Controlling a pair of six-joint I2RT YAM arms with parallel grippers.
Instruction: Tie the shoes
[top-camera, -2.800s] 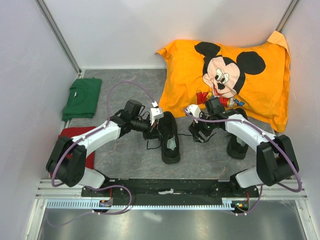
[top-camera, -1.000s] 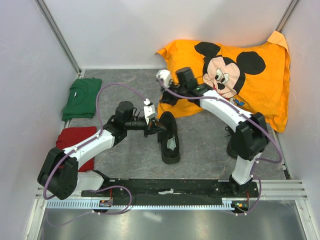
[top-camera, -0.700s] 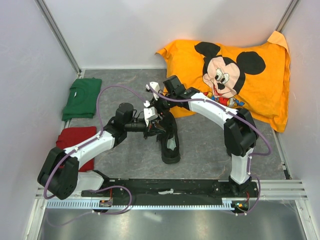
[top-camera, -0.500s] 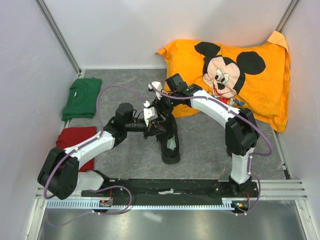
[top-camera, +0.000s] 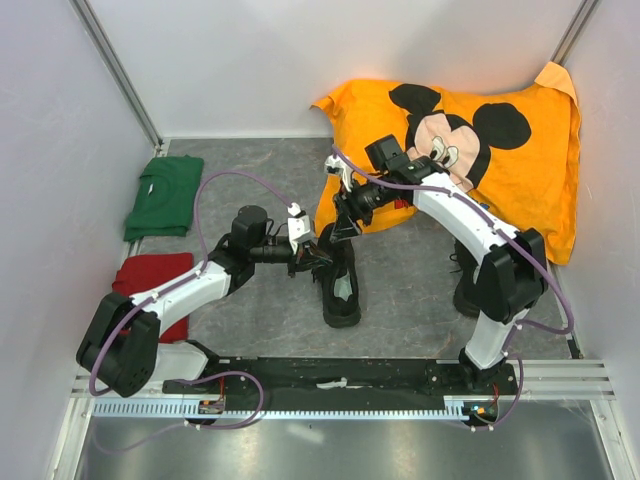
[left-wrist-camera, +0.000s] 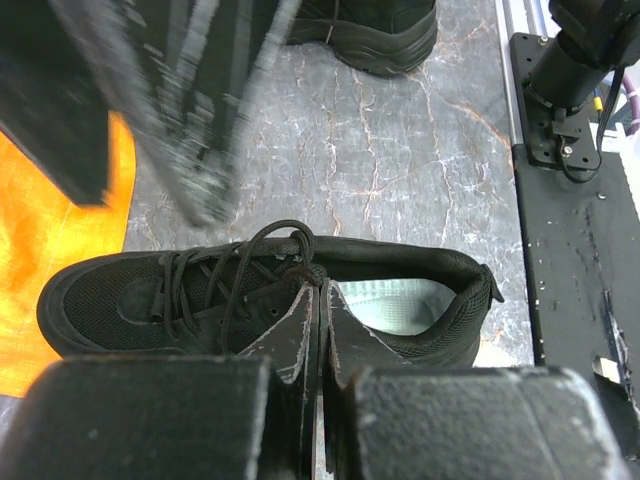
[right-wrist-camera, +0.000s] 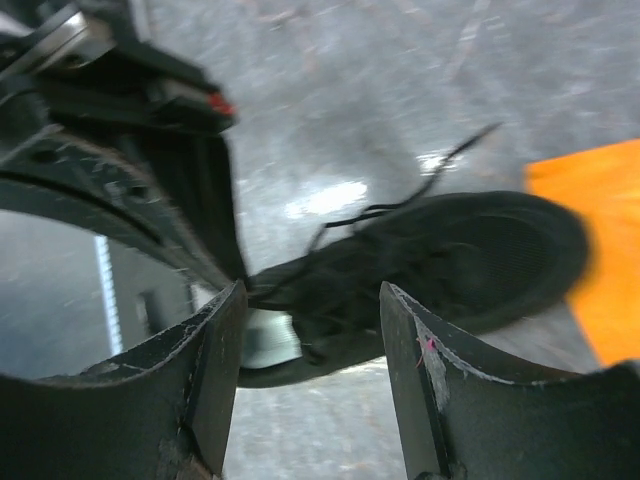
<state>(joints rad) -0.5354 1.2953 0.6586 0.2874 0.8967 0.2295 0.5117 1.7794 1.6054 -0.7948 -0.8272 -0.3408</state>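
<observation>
One black shoe (top-camera: 342, 290) lies on the grey mat, toe toward the pillow, pale insole showing. My left gripper (top-camera: 312, 252) sits at its left side, shut on a thin black lace that loops up from the eyelets (left-wrist-camera: 262, 240). In the left wrist view the fingertips (left-wrist-camera: 305, 310) meet over the shoe (left-wrist-camera: 130, 300). My right gripper (top-camera: 345, 218) hovers open just above the toe. Its view is blurred, with the shoe (right-wrist-camera: 450, 260) showing between its spread fingers (right-wrist-camera: 215, 370). The second shoe (top-camera: 468, 290) stands at the right, partly behind the right arm, and shows in the left wrist view (left-wrist-camera: 370, 40).
An orange Mickey Mouse pillow (top-camera: 500, 170) fills the back right. A folded green cloth (top-camera: 165, 195) and a red cloth (top-camera: 150, 270) lie at the left. White walls close three sides. The black base rail (top-camera: 340, 375) runs along the front.
The right arm swung from between the shoes up over the pillow, then down toward the middle shoe's toe, and has now shifted slightly right. The left gripper stayed at the shoe.
</observation>
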